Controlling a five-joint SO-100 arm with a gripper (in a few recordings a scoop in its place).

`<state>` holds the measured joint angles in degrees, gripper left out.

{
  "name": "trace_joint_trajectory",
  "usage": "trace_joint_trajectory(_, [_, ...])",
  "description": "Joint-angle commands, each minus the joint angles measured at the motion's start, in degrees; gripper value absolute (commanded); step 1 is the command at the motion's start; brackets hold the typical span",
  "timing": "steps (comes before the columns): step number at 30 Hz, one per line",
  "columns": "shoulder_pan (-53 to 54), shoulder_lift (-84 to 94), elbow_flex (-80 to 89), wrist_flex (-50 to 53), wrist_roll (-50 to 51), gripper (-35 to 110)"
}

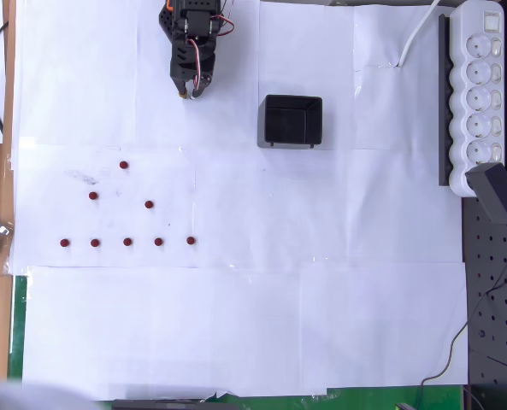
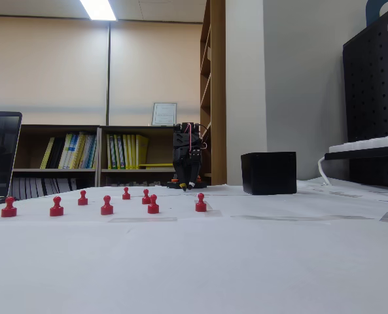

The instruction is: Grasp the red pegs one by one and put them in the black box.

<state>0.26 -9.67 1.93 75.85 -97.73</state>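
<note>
pegs: you've got eight red pegs (image 1: 127, 242) standing upright on the white paper (image 1: 236, 325), all loose. In the overhead view, five sit in a row at lower left and three are scattered above that row.
box: the black box (image 1: 291, 120) sits on the paper, right of the pegs and nearer the top edge in the overhead view. Its inside looks dark; can't tell if anything is in it.
gripper: your gripper (image 1: 189, 90) is at the top of the overhead view, left of the box, tips pointing down at the paper. Tips are close together with only a sliver of a gap, nothing between them.
arm: folded back over its base; the fixed view shows it upright behind the pegs (image 2: 106, 206).
peg vs gripper: well apart. The nearest peg (image 1: 123, 165) lies below and left of the tips.
surroundings: a white power strip (image 1: 484, 94) runs along the right edge, with a black adapter (image 1: 497, 195) at its lower end.
path: bare paper between gripper, pegs and box.
</note>
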Motion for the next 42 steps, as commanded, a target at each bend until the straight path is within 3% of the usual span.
trace_joint_trajectory(1, [0.18, -0.35, -0.44, 0.26, -0.53, 0])
trace_joint_trajectory(16, [-0.62, 3.69, -0.44, -3.43, -0.53, 0])
trace_joint_trajectory(18, [1.67, 9.58, 0.0, -10.28, -0.09, 0])
trace_joint_trajectory(23, [11.16, 32.26, -0.26, -44.03, 12.66, 0])
trace_joint_trajectory(31, [22.41, 54.93, 0.26, -76.9, 20.57, 0])
trace_joint_trajectory(37, [24.26, 64.16, 0.35, -91.14, 27.42, 0])
trace_joint_trajectory(42, [23.12, 71.1, 0.35, -100.46, 23.82, 0])
